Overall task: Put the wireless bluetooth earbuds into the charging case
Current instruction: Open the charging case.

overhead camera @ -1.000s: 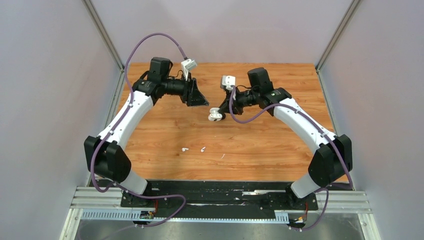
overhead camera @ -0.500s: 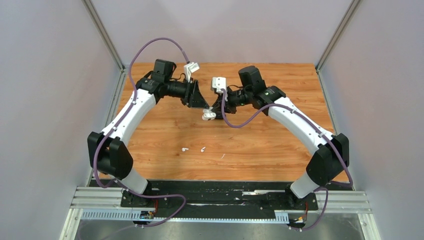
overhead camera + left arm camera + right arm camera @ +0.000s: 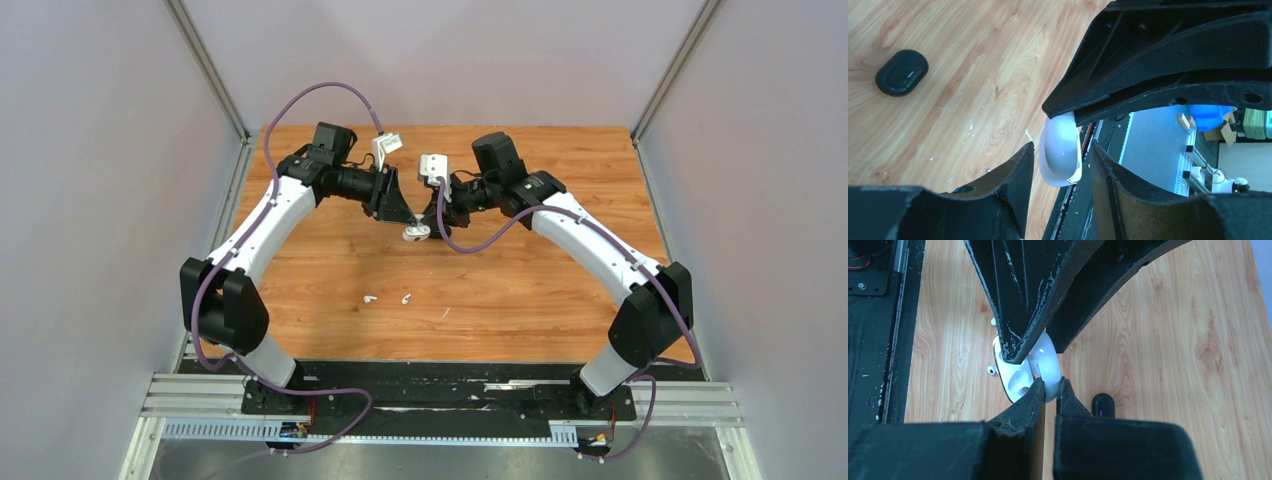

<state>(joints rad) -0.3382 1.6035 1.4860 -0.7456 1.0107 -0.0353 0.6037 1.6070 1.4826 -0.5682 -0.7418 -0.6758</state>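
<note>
Your earbuds lie loose on the near part of the table, well apart from the charging case. Your right gripper is clamped on the open case, held above the table. Your left gripper straddles it, jaws apart.

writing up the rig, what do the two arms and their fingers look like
The left arm and right arm have white link shells with black joints. A purple cable loops along each. Fingers are black, tapered wedges with pale scuffs.
</note>
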